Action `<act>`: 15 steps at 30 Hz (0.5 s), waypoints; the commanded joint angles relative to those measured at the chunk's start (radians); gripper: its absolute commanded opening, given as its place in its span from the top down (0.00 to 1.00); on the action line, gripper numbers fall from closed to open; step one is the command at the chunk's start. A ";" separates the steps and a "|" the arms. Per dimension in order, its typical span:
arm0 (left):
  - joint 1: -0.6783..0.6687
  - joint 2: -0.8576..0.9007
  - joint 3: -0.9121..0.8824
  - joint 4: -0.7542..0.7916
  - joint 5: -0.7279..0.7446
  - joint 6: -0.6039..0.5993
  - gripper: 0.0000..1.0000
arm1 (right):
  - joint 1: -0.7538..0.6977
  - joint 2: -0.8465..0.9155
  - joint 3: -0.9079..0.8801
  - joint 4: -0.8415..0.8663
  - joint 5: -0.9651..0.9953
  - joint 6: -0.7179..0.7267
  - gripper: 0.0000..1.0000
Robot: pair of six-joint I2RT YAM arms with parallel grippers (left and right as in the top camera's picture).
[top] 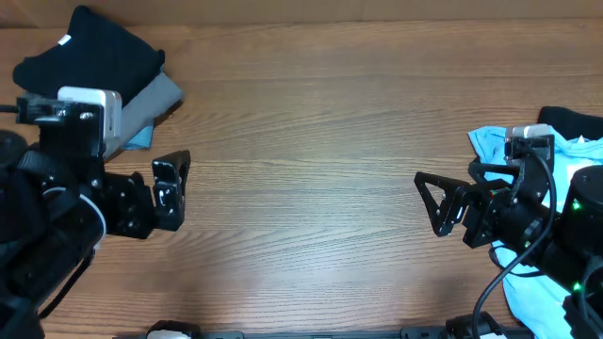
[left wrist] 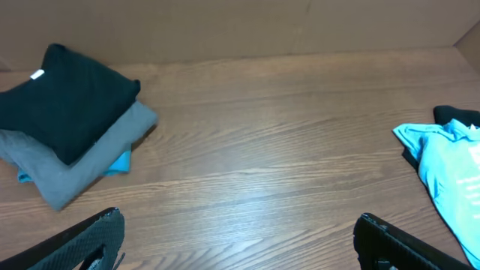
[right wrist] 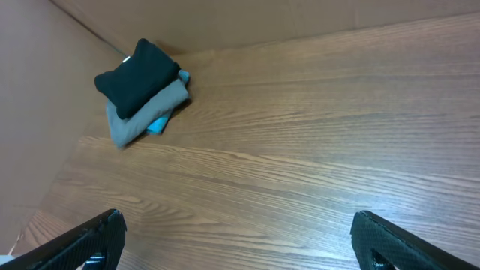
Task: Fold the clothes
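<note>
The clothes lie in two groups. A folded stack at the far left holds a black T-shirt on top of grey trousers, with a blue edge showing underneath. An unfolded light-blue tee is bunched at the right edge, with a black garment behind it. My left gripper is open over bare wood, right of the stack. My right gripper is open and empty, left of the tee.
A wooden table spans the space between the two arms. A brown cardboard wall runs along the far side and the left. The right arm's body covers part of the light-blue tee.
</note>
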State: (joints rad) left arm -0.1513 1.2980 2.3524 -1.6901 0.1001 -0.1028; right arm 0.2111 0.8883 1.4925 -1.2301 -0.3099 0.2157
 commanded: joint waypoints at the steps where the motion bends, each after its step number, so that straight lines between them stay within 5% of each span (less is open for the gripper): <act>1: -0.008 0.011 -0.008 0.001 0.001 -0.017 0.00 | 0.002 -0.003 0.013 0.001 0.003 -0.007 0.00; 10: -0.008 0.027 -0.008 0.001 0.001 -0.017 0.00 | -0.001 -0.003 0.013 0.007 0.095 -0.008 0.00; 15: -0.008 0.032 -0.008 0.001 0.001 -0.017 0.00 | -0.039 -0.059 -0.076 0.175 0.284 -0.008 0.00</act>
State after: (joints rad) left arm -0.1513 1.3216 2.3482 -1.6913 0.0998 -0.1032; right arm 0.1951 0.8703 1.4677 -1.1110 -0.1680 0.2127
